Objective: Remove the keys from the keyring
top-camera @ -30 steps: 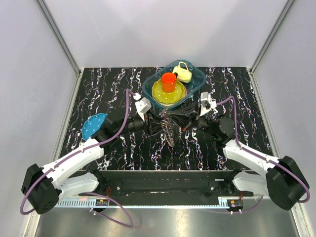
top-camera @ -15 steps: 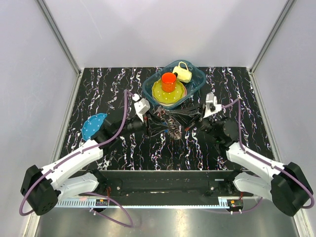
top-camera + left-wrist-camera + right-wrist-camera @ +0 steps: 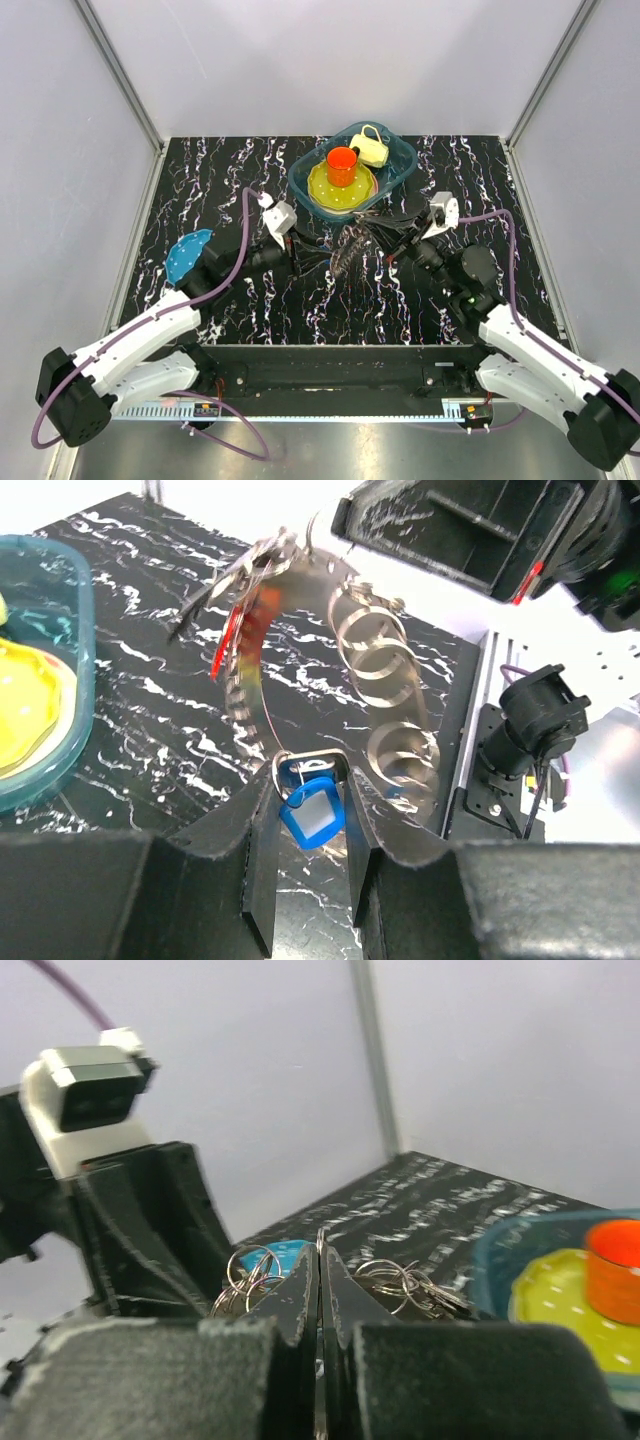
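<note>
1. The left gripper [image 3: 303, 255] has slid a little to the left. Its fingers stay narrow, pinching a blue plastic tag [image 3: 308, 818].
2. The right gripper [image 3: 393, 246] has pulled back to the right. Its fingers stay tight shut on the large thin metal wire keyring [image 3: 300, 565].
3. The many small grey metal split rings [image 3: 345, 252] hang on that ring between both grippers, above the black marbled table [image 3: 220, 180]. They are stretched out more than before.
</note>
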You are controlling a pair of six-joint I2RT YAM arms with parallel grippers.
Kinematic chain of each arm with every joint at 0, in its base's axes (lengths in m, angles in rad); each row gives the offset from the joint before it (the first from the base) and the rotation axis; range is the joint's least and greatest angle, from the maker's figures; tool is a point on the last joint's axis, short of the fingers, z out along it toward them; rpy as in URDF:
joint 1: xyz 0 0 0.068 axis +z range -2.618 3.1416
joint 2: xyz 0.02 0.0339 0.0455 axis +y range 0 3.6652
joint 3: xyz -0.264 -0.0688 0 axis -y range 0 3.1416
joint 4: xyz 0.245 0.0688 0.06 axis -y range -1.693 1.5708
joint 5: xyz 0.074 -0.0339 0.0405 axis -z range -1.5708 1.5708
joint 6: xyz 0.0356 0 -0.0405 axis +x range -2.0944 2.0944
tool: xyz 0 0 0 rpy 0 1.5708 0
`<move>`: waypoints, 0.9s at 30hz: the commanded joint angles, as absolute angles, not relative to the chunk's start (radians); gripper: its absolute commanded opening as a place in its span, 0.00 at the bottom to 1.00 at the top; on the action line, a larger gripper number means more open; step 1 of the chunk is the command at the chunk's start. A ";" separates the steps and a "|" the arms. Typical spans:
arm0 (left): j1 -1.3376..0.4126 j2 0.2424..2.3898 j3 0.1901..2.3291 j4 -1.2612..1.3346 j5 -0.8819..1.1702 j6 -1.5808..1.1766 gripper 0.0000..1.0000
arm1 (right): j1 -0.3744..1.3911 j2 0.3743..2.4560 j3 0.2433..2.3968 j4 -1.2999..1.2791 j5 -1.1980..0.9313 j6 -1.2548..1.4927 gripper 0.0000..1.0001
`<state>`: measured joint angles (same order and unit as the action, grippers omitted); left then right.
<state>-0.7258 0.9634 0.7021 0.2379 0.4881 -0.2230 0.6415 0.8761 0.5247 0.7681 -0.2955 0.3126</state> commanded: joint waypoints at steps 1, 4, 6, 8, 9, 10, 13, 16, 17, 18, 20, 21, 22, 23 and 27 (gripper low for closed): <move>-0.727 0.902 0.684 0.200 0.379 -0.189 0.00 | 0.643 0.776 0.617 0.542 -0.101 0.193 0.00; -0.726 0.885 0.681 0.146 0.269 -0.192 0.00 | 0.643 0.721 0.669 0.381 -0.025 0.149 0.00; -0.719 0.879 0.684 0.106 0.168 -0.196 0.00 | 0.643 0.695 0.712 0.252 0.044 0.123 0.00; -0.712 0.873 0.689 0.078 0.114 -0.195 0.00 | 0.643 0.690 0.771 0.102 0.148 0.109 0.00; -0.701 0.873 0.693 0.054 0.074 -0.193 0.00 | 0.643 0.690 0.794 0.048 0.184 0.100 0.00; -0.696 0.873 0.696 0.042 0.054 -0.195 0.00 | 0.643 0.690 0.817 0.004 0.251 0.106 0.00; -0.660 0.874 0.703 0.009 0.008 -0.219 0.00 | 0.644 0.695 0.896 -0.245 0.434 0.181 0.00; -0.618 0.870 0.695 0.003 -0.021 -0.238 0.00 | 0.643 0.696 0.913 -0.427 0.540 0.250 0.00; -0.603 0.868 0.692 0.003 -0.029 -0.241 0.00 | 0.641 0.698 0.908 -0.449 0.557 0.282 0.00; -0.597 0.868 0.689 -0.018 -0.032 -0.244 0.00 | 0.641 0.699 0.904 -0.468 0.583 0.300 0.00; -0.585 0.877 0.678 -0.023 -0.054 -0.259 0.00 | 0.641 0.715 0.891 -0.515 0.603 0.362 0.00; -0.581 0.882 0.678 -0.025 -0.057 -0.270 0.00 | 0.638 0.721 0.888 -0.526 0.604 0.382 0.00; -0.580 0.890 0.678 -0.028 -0.060 -0.275 0.00 | 0.635 0.738 0.873 -0.543 0.610 0.421 0.00; -0.577 0.902 0.681 -0.040 -0.061 -0.281 0.00 | 0.634 0.745 0.864 -0.545 0.620 0.440 0.00; -0.572 0.925 0.667 -0.017 -0.052 -0.307 0.00 | 0.583 0.794 0.813 -0.540 0.650 0.514 0.00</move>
<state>-0.5797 0.9073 0.6781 -0.0483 -0.0219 -0.2649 0.6231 0.7589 0.8425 -0.5236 0.5549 0.3920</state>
